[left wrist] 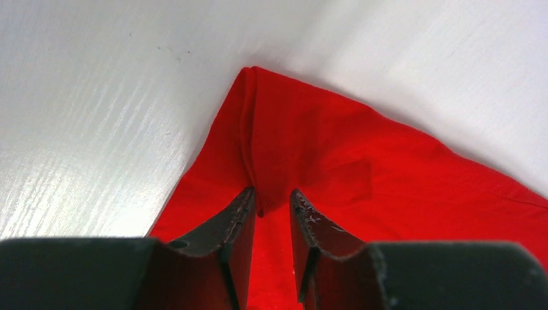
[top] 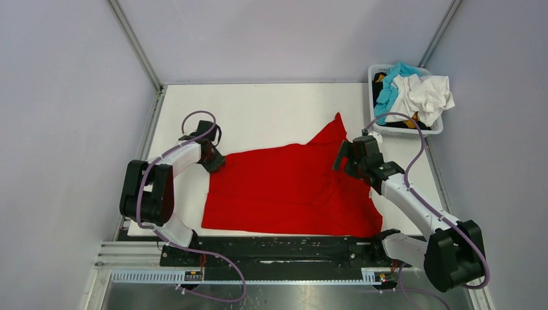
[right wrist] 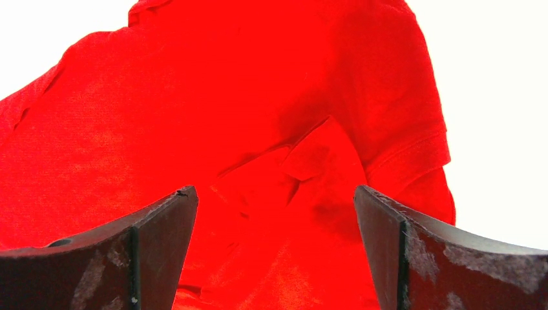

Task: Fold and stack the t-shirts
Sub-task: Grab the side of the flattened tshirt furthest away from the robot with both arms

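Observation:
A red t-shirt [top: 291, 187] lies spread on the white table [top: 258, 110], with one corner pointing to the back right. My left gripper [top: 216, 163] is at the shirt's left upper corner. In the left wrist view its jaws [left wrist: 273, 194] are nearly together over the red cloth [left wrist: 258, 148]. My right gripper [top: 342, 161] is over the shirt's right side. In the right wrist view it [right wrist: 274, 194] is wide open just above wrinkled red cloth [right wrist: 304, 161] and holds nothing.
A white basket [top: 439, 129] with several crumpled shirts, white, teal and dark, stands at the back right beside the table. Bare white table lies behind and to the left of the shirt. A black rail [top: 278, 248] runs along the near edge.

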Robot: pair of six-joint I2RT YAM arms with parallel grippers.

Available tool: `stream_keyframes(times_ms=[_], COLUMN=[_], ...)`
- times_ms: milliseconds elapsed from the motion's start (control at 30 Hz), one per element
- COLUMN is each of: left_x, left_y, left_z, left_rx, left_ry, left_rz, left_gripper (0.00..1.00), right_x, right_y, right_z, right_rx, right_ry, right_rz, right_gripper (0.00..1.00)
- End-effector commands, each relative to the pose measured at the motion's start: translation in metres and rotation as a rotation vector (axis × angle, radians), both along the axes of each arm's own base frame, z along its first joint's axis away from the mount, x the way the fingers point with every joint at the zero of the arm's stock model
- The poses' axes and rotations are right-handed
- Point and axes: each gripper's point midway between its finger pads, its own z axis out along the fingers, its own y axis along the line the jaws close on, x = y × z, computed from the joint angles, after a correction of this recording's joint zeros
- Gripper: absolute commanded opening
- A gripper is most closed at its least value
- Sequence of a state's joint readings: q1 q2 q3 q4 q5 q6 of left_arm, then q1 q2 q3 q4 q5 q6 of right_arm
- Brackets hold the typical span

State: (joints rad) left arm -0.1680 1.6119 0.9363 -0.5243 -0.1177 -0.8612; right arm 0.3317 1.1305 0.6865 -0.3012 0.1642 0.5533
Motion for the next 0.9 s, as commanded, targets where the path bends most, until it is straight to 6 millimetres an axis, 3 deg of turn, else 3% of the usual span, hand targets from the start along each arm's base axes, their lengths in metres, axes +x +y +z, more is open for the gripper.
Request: stream_keyframes(times_ms=[0, 267, 333, 400, 867], left_x=[0.015, 0.024, 0.026, 0.027, 0.040], left_y=[-0.001, -0.007, -0.007, -0.008, -0.001], left_z=[0.012, 0.005, 0.005, 0.006, 0.033], left_rx=[0.000, -0.027, -0.031, -0.031, 0.005], left_ry=[-0.035, -0.025, -0.029, -0.033, -0.085], left_rz=[-0.006, -0.007, -0.001, 0.004, -0.002], left_gripper=[0.27, 0.24, 0.17, 0.01, 0.00], right_x=[0.013, 0.013, 0.014, 0.015, 0.036], right_y=[-0.001, -0.004, -0.005, -0.006, -0.003], right_z=[0.015, 0.015, 0.014, 0.014, 0.019], right_rx=[-0.004, -0.014, -0.019, -0.019, -0.027], right_ry=[-0.051, -0.053, -0.052, -0.048, -0.038], right_rz=[-0.003, -0.011, -0.013, -0.017, -0.024], right_gripper=[1.00, 1.00, 0.99, 1.00, 1.00])
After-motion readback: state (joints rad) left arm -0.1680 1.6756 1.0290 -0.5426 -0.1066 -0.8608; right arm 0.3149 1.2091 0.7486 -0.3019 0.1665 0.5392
